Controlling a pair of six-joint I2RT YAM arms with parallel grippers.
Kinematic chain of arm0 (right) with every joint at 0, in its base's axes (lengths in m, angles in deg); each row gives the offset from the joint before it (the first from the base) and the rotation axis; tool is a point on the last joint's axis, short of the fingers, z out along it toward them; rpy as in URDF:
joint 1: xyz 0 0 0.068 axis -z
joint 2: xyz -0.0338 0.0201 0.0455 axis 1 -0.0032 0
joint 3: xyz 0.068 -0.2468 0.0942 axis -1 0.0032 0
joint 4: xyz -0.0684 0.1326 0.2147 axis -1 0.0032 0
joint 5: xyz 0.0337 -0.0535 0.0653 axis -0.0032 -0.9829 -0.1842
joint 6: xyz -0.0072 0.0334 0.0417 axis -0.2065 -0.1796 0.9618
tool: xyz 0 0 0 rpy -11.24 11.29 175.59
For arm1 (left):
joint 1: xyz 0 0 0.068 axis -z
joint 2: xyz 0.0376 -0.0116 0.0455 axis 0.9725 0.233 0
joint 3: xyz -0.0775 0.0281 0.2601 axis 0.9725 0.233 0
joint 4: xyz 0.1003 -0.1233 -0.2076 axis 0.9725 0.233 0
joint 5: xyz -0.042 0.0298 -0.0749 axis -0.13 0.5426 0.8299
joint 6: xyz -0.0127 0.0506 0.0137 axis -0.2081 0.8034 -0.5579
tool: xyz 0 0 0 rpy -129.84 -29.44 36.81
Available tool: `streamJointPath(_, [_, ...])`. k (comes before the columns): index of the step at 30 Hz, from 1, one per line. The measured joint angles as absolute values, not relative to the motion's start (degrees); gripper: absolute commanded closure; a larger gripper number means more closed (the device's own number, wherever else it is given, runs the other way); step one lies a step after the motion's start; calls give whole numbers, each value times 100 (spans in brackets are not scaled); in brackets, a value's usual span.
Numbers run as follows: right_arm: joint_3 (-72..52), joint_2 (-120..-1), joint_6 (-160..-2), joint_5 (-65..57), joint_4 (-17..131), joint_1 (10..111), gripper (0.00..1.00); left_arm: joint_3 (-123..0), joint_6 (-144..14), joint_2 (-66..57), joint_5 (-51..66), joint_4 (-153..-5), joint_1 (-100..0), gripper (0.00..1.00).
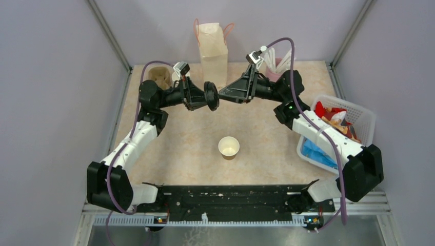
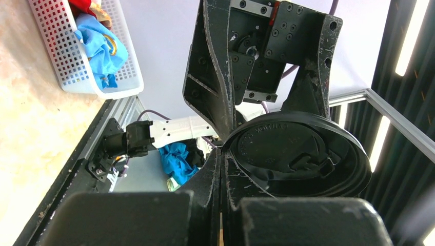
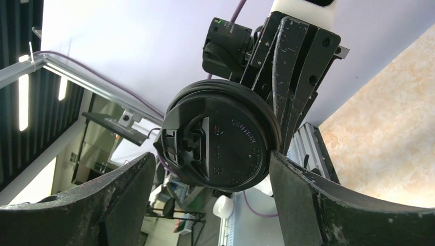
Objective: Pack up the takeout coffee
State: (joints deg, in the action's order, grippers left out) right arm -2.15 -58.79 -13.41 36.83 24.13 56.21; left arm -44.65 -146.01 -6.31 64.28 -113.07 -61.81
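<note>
A lidless brown paper cup [image 1: 229, 147] stands upright on the table's middle. No lidded cup shows in any view. My left gripper [image 1: 207, 97] is shut on the rim of a round black plastic lid [image 1: 211, 96], held on edge in the air well behind and above the cup. In the left wrist view the lid [image 2: 297, 154] is pinched between my closed fingers at the left gripper [image 2: 221, 154]. My right gripper [image 1: 221, 95] is open and faces the lid. In the right wrist view its fingers at the right gripper [image 3: 211, 159] stand either side of the lid [image 3: 220, 141], apart from it.
A paper bag [image 1: 213, 48] with handles stands at the back centre. A brown cardboard holder [image 1: 160, 77] is at the back left. A pink holder of wrapped straws [image 1: 277, 64] is at the back right. A white basket [image 1: 359, 110] of packets is at the right.
</note>
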Motion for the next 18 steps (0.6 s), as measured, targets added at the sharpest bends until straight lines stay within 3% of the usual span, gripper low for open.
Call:
streamJointPath(5, [-215,-5905,-1337,3672,2440,5623,13,-4465,-14620,-631,6432,-11340,-6181,100])
streamJointPath(18, [-396,-5903,-1796,3606,2990,5606,16,-4465,-14614,-616,6426,-11312,-6183,100])
